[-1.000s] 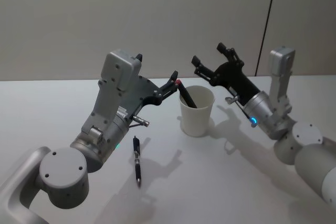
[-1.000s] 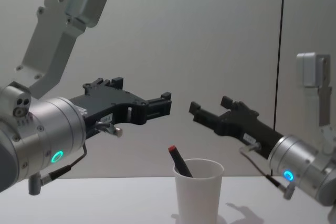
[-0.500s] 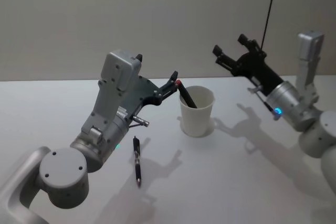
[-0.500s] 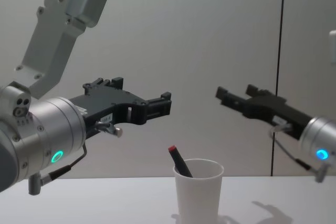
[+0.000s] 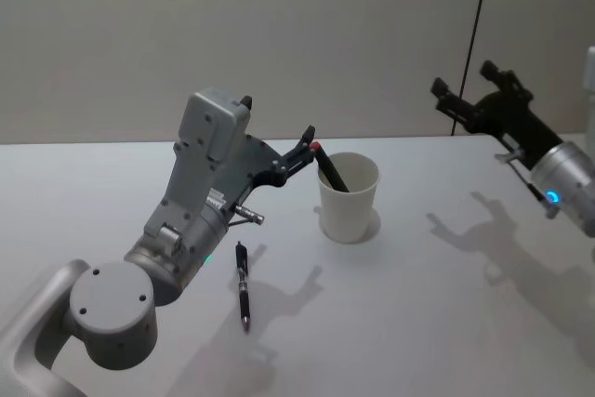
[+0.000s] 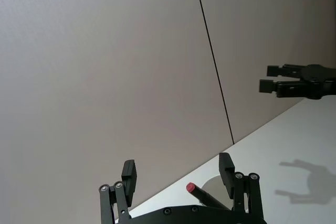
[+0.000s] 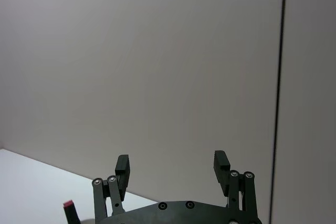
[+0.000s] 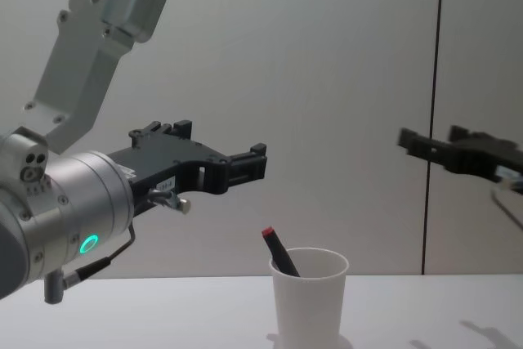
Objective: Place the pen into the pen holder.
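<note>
Head view: the pen holder (image 5: 349, 200) stands upright on the white table (image 5: 446, 323) with a red-capped pen (image 5: 328, 168) leaning inside it, while a second pen (image 5: 243, 287) lies flat nearer the robot. Your left gripper (image 5: 277, 118) hovers just beside the holder's rim, fingers spread apart and empty. Your right gripper (image 5: 462, 79) hangs well off to the right, fingers likewise apart.

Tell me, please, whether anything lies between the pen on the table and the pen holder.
Nothing visible does: bare table separates the lying pen from the pen holder, though a second pen leans inside it.
</note>
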